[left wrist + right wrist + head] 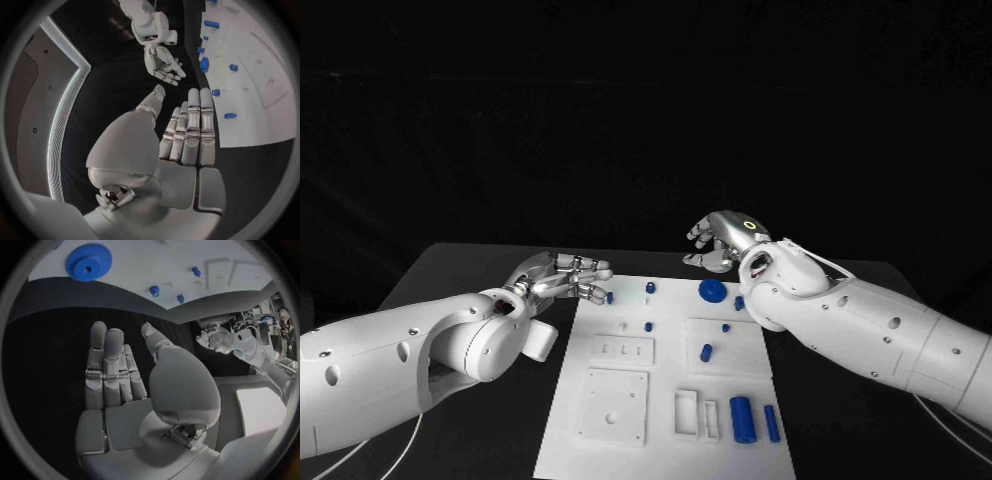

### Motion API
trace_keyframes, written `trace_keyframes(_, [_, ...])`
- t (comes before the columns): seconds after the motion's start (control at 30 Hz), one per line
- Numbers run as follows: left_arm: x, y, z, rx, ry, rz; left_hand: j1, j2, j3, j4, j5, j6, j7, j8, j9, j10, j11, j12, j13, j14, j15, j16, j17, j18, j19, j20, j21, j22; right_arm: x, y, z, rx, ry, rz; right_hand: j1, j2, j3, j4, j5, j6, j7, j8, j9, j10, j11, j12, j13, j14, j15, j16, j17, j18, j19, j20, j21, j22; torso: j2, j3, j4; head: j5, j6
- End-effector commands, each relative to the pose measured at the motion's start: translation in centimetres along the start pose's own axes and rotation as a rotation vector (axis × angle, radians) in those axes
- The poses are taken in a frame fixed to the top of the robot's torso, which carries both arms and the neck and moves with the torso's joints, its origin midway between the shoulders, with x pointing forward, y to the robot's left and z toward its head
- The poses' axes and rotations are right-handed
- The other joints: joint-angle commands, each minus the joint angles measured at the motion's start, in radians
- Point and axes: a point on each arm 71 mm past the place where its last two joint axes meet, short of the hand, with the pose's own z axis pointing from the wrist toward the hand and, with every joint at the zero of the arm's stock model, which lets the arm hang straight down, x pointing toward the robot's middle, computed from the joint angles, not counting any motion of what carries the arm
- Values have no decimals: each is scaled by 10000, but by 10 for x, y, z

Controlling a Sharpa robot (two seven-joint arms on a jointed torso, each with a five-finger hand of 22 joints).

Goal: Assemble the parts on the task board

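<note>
Nearest the robot, at the close end of the white task board, two blue cylinders lie side by side, their long axes running away from the robot, next to several empty rectangular recesses. Further up the board, a short blue peg lies in a shallow tray on the right half, also pointing lengthwise along the board. Beyond it sit smaller blue pegs, some standing, and near the far right corner a round blue gear.

Both hands hover at the board's far end, and both are empty with fingers extended and apart. The left hand is just off the far left corner, fingertips toward the board. The right hand hangs just past the far edge, above the dark table, palm facing down.

From the right wrist view, the gear lies ahead of the right hand's fingertips, with a strip of table between. The right hand looks nearer to the gear, so it seems the likelier one to reach for it.
</note>
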Motion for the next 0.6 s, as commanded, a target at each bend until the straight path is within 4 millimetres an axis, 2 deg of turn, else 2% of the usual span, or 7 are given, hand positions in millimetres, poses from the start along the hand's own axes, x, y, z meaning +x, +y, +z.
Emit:
trace_keyframes(0.03, [0,-2,0,129,102,0,67,-11,20,27,2,44,-12,-9,14,-28,-38,-3,14,13,-18,9,-14,119,-64,-5,28,-15,-3,-14,-4,218,981,388,-15,0,87,-43,3,25,-54,-12,14,876,-251,188,152,-15,-176,-32,19,-216,-43,-171,22,31,-49,31,-140,44,-5])
trace_keyframes(0.07, [0,-2,0,133,101,0,80,-6,25,15,5,64,-19,-9,15,-10,-46,-5,13,15,-23,8,-14,118,-62,-10,38,-19,-4,-18,-5,267,1114,393,25,-19,-27,-109,50,-15,-106,-8,17,1455,-444,502,361,-21,-304,-47,37,-353,-53,-303,19,48,-56,31,-152,54,-15])
trace_keyframes(0.17, [-1,-2,0,144,98,1,89,20,32,4,8,104,-57,-2,16,27,-82,-6,12,15,-43,8,-15,114,-67,-21,48,-18,-4,-30,-6,363,1639,339,38,12,-727,-206,289,-33,-178,-8,17,1857,-625,1532,1339,-30,-440,-12,169,-709,-77,-571,8,86,-77,48,-207,54,-43])
trace_keyframes(0.27, [-2,-2,0,151,109,1,90,36,31,-11,11,111,-105,-9,14,4,-112,-12,9,16,-65,8,-14,102,-72,-38,60,-16,-2,-38,-7,444,2139,295,71,276,-1437,-199,486,-118,-183,2,22,-122,-657,5224,5377,-251,-492,713,1197,-878,7,-722,133,388,-91,76,-223,82,-70])
trace_keyframes(0.33, [-2,-2,1,152,115,2,90,37,31,-11,11,111,-106,-9,14,3,-112,-12,9,16,-65,8,-14,102,-72,-38,60,-15,0,-43,-7,515,2409,319,42,258,-1552,-121,675,-305,-144,-56,0,-697,-663,6790,7142,-379,-448,1164,2167,-789,50,-691,290,787,-85,89,-218,80,-47])
trace_keyframes(0.5, [-2,-1,2,102,111,111,93,46,26,-38,26,102,-102,-13,14,-18,-113,-11,10,24,-73,13,-11,86,-79,-54,79,-11,5,-53,-6,709,2900,474,65,181,-1873,174,879,-658,-186,-16,6,-920,-613,7638,8459,-44,-443,2238,4804,-646,85,-644,762,1925,-90,56,-202,37,-39])
trace_keyframes(0.6, [-3,-1,2,87,106,165,88,42,20,-49,24,86,-102,-16,13,-38,-110,-11,10,12,-69,5,-13,78,-95,-54,86,-10,8,-56,-6,757,3134,499,33,176,-1919,176,895,-722,-188,-22,3,-746,-634,8210,9096,104,-398,2378,5324,-615,205,-581,1900,2303,-82,52,-210,15,-65])
